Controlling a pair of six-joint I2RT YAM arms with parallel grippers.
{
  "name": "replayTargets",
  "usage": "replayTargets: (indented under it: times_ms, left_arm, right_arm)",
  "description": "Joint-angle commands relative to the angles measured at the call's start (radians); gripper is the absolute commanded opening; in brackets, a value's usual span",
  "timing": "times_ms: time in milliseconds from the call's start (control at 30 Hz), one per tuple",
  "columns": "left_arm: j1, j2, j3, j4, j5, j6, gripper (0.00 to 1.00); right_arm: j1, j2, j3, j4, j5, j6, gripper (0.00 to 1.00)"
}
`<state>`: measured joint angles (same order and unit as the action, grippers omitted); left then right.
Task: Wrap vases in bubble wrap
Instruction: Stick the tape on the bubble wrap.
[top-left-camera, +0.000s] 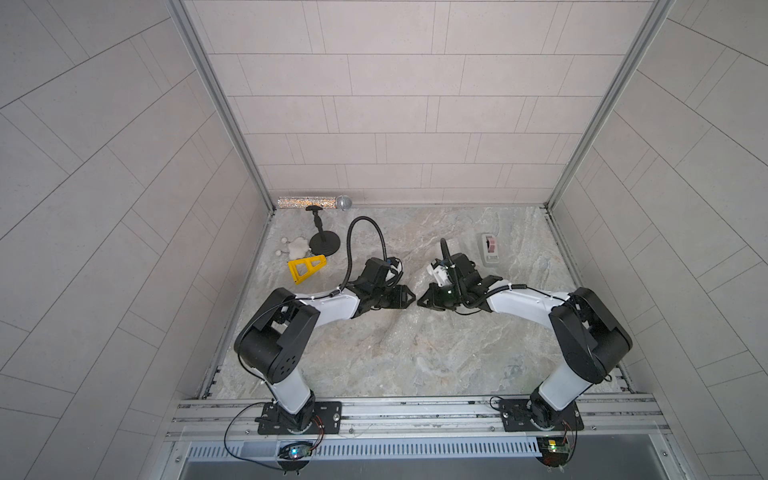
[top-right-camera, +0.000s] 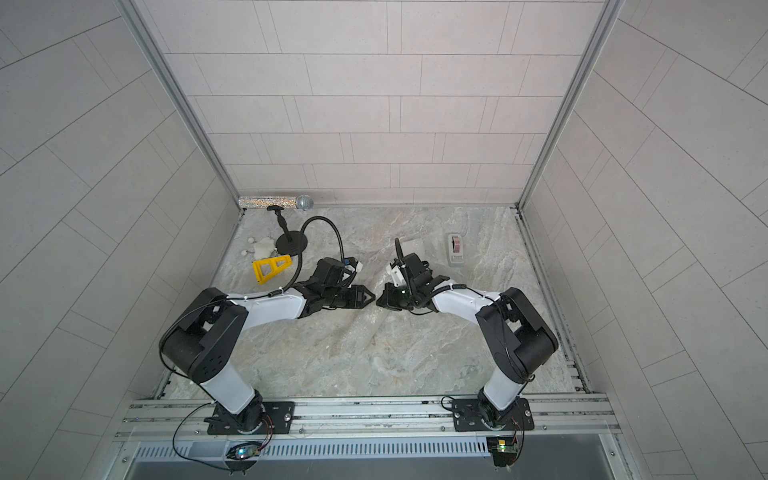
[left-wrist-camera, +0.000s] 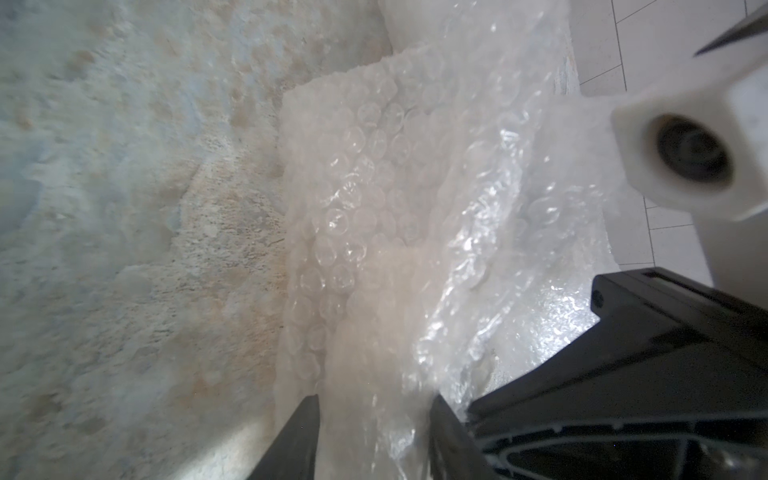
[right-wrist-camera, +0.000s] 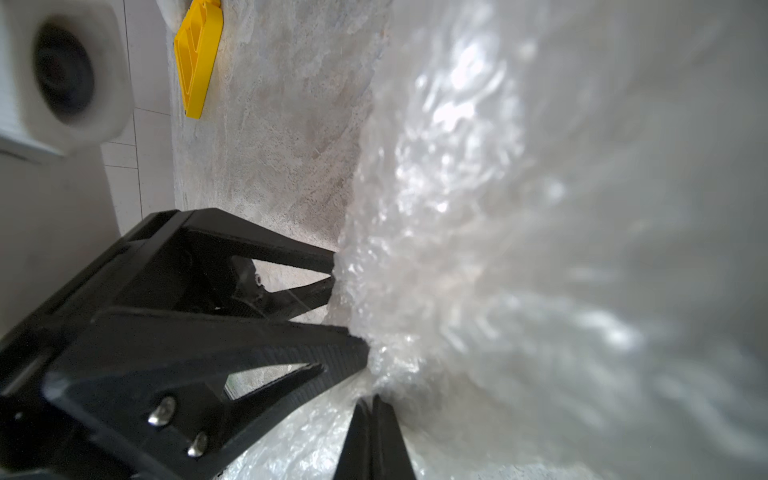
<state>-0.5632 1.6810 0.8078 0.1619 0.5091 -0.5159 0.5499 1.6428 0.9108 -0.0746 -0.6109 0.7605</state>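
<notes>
While R gripper (right-wrist-camera: 372, 402) fingers pinch crinkly clear bubble wrap (left-wrist-camera: 374, 187), L gripper (left-wrist-camera: 375, 400) 2 fingers straddle it, apart.

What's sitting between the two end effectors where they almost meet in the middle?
Crumpled bubble wrap fills that gap. Both wrist views show it bunched between the left end effector and the right end effector.

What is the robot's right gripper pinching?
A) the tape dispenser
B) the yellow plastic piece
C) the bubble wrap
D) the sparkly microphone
C: in the right wrist view the right gripper has its jaws shut on a bunched fold of the bubble wrap.
</notes>
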Motion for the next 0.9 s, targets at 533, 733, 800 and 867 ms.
replayTargets:
  times_ms: [533,733,800,867]
  left_arm:
    - [0.002,0.013,-0.029,-0.027,-0.035,0.031,0.44]
    - [0.001,0.014,-0.023,-0.025,-0.029,0.025,0.44]
    - [0.0,0.014,-0.022,-0.023,-0.03,0.024,0.44]
    - [-0.001,0.014,-0.023,-0.023,-0.03,0.022,0.44]
  right_arm:
    - [0.005,-0.169,0.152,-0.473,0.162,-0.233,0.19]
    - [0.009,-0.165,0.193,-0.513,0.147,-0.257,0.23]
    - [0.012,-0.144,0.203,-0.527,0.171,-0.267,0.24]
    - [0.015,-0.135,0.215,-0.509,0.148,-0.253,0.23]
